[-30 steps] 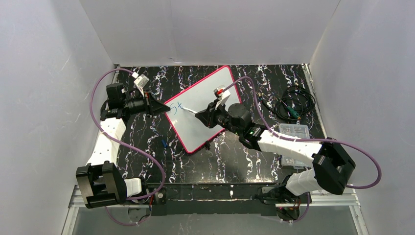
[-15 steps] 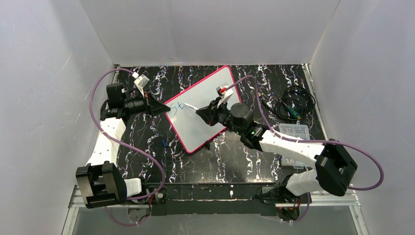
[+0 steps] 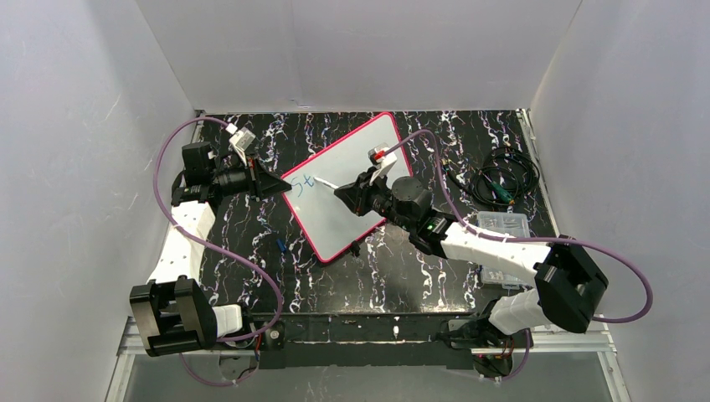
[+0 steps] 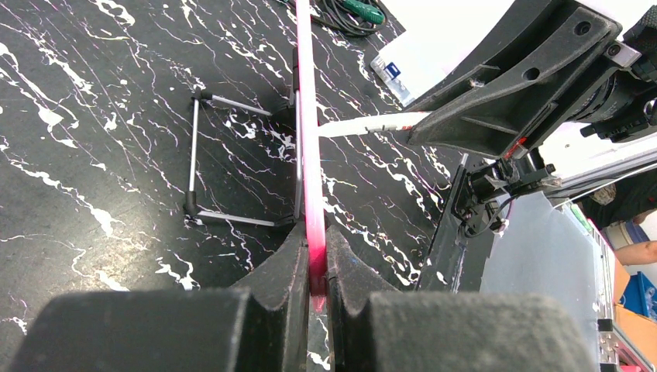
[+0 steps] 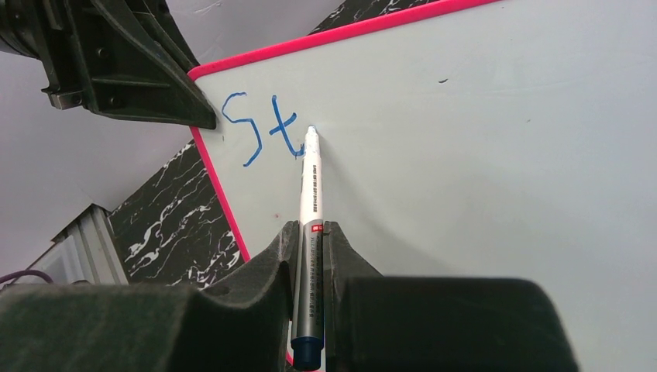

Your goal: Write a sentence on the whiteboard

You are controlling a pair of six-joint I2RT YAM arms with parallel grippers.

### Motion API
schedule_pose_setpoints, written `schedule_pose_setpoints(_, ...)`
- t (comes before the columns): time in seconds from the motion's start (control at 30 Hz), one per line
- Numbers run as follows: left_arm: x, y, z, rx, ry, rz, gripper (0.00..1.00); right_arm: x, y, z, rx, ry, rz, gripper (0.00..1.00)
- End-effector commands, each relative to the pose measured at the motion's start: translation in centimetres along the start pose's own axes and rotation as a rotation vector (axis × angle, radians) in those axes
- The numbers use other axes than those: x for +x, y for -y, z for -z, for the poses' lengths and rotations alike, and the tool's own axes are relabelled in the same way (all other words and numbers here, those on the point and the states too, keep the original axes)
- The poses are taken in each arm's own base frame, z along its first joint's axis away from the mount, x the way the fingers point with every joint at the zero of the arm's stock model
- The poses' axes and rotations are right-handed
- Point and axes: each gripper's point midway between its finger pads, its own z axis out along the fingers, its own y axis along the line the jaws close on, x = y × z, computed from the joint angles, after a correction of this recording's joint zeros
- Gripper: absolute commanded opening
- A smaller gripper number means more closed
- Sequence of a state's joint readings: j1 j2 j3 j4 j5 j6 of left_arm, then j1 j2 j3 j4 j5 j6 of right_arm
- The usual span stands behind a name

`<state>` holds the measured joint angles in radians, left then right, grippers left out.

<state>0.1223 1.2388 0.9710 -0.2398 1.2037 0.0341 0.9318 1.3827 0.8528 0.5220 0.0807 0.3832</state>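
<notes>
Whiteboard [image 3: 352,193] stands propped mid-table, left edge pinched in the left gripper [image 4: 314,244]. Right gripper [image 5: 310,232] clamps the marker [image 5: 311,186], tip set just past "St" [image 5: 259,132]. Best play now: light, even pressure, short strokes, left brace firm so nothing rocks.

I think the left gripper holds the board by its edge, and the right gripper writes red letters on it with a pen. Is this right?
Not quite: the letters are blue, not red, as the right wrist view shows. The rest is correct: the left gripper holds the board by its edge, and the right gripper holds the pen against it.
</notes>
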Motion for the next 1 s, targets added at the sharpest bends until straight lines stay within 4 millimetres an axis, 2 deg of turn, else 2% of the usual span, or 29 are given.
schedule_pose_setpoints(0.0,0.5,2.1,-0.2,0.086,-0.022,-0.004,0.0,-1.9,0.6,-0.1,0.048,0.055,0.022,0.01)
schedule_pose_setpoints(0.27,0.5,2.1,-0.2,0.085,-0.022,-0.006,0.0,-2.6,1.3,0.5,0.09,0.079,0.03,0.01)
schedule_pose_setpoints(0.63,0.5,2.1,-0.2,0.086,-0.023,-0.003,0.0,-3.7,-0.2,-0.5,0.021,0.107,0.045,0.01)
schedule_pose_setpoints(0.97,0.5,2.1,-0.2,0.086,-0.024,-0.003,0.0,-3.2,-0.9,-0.7,-0.025,0.099,0.048,0.01)
